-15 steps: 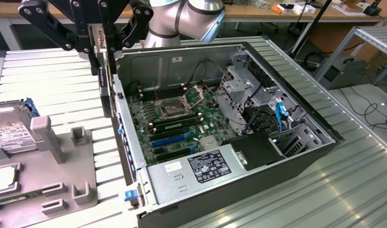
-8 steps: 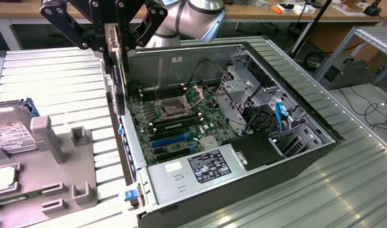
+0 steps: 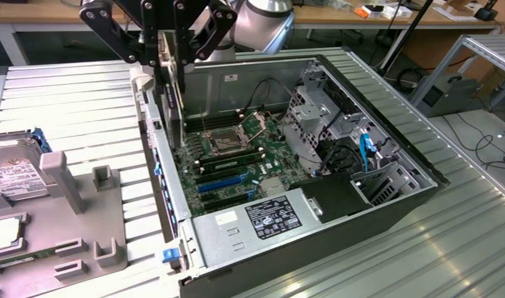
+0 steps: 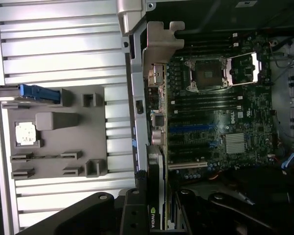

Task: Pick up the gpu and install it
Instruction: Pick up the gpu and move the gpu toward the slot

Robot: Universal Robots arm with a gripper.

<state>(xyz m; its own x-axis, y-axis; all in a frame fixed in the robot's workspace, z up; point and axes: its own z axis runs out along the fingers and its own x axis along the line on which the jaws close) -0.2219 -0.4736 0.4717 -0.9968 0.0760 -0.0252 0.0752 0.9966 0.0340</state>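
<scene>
**Status: pick-up complete, installation not complete**

**End effector.** The end effector [image 3: 171,59] is clenched on the gpu [image 3: 175,105], with one finger on each flat face of the card. In the wrist view the same grasp appears at the near end of the gpu [image 4: 157,164], where the card is seen edge-on.

**Position of the card.** The gpu hangs on edge below the end effector, long side about level. It is held above the open computer case [image 3: 401,205], close to the case wall on the exterior view's left. Its lower edge is above the edge of the motherboard [image 3: 240,139].

**Work done.** The card is off the bench [image 3: 71,93] and clear of the grey fixture [image 3: 79,211], where a hard drive [image 3: 8,177] lies. It has been carried to the case and is held above the opening.

**Work outstanding.** As far as can be judged, the card is not seated. The blue expansion slot [image 3: 222,183] and the dark slots beside it are bare, and the card stands apart from them, nearer the processor socket [image 3: 222,141]. The card's orientation also does not match a seated position: its long side runs across the slots, not along them. A green memory stick [image 3: 236,162] already sits in its own slot between the socket and the expansion slots
</scene>
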